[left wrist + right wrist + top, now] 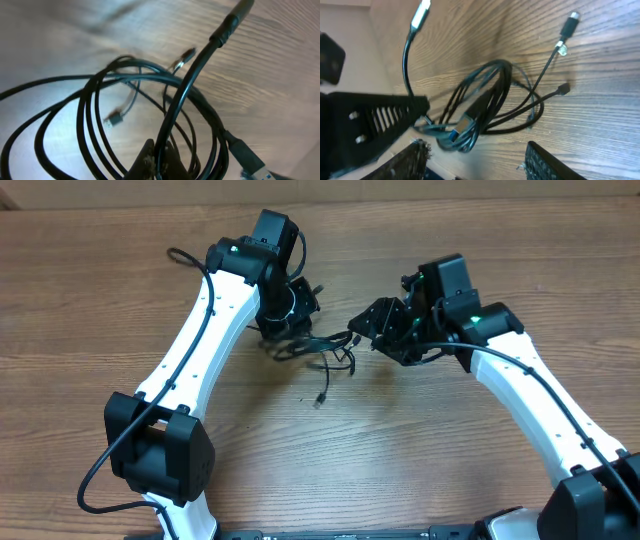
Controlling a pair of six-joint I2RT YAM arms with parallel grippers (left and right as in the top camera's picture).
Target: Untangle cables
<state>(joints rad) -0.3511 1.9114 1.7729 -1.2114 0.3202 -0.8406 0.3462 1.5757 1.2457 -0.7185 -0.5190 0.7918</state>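
The cables (325, 352) hang as a small tangled bundle above the wooden desk (450, 450), in the middle between the two arms. The left gripper (285, 325) is at the left end of the bundle and the right gripper (378, 330) is just beside its right end. In the left wrist view, the left gripper (160, 161) has its fingers closed together on one thicker black strand. This strand goes up from the fingers and away to a plug at the top of the picture, and several thin loops of the cables (90, 115) hang around it above the desk. A small grey plug (114, 119) is inside the loops, and a blue connector (252, 170) is at the lower right edge. In the right wrist view, the right gripper (480, 161) is wide open and has nothing between its fingers (547, 162). The coil of the cables (492, 97) hangs in the air in front of it. From the coil, two thin ends reach to the right with small plugs, and one strand rises at the left to a silver plug (421, 9). In the overhead view, one loose plug (320, 398) hangs from the bundle, a little below it in the picture.
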